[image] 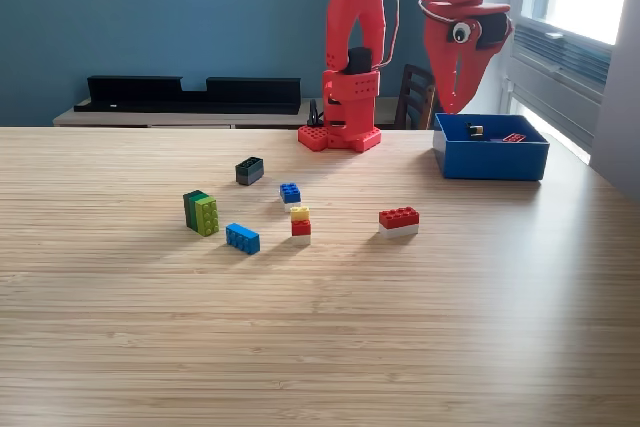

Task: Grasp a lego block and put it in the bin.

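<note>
I am hanging my gripper (pixel 455 97) over the blue bin (pixel 490 160) at the counter's (pixel 320 347) far right; my jaws are shut.

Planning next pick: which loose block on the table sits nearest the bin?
The red-on-white block, farthest toward the exterior view's right. All other loose blocks lie farther left of the blue bin.

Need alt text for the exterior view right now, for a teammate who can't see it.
A red robot arm holds its gripper above the blue bin, which already holds a few small blocks. Six lego pieces remain scattered on the wooden table.
</note>
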{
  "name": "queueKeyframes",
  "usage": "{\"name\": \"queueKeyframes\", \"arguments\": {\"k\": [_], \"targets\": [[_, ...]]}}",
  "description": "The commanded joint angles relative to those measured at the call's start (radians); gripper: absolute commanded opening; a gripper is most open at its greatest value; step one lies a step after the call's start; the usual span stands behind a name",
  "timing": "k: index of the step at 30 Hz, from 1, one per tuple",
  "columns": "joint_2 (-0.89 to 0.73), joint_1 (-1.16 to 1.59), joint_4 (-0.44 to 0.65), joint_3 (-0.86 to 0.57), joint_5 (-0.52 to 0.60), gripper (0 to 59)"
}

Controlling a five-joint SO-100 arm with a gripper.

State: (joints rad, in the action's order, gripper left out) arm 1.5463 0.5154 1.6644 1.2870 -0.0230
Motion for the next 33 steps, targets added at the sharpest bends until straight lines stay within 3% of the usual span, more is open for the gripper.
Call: {"name": "queueKeyframes", "arguments": {"k": [1,14,21,28,31,33], "targets": [[0.092,-0.034,-0.023,-0.051,-0.023,0.1],[0.092,-0.067,-0.094,-0.037,-0.034,0.1],[0.092,-0.163,-0.187,-0.014,0.075,0.1],[0.092,-0.245,-0.339,0.114,0.161,0.4],[0.092,-0.253,-0.387,0.172,0.160,2.5],[0.092,-0.256,-0.423,0.213,0.156,8.3]]}}
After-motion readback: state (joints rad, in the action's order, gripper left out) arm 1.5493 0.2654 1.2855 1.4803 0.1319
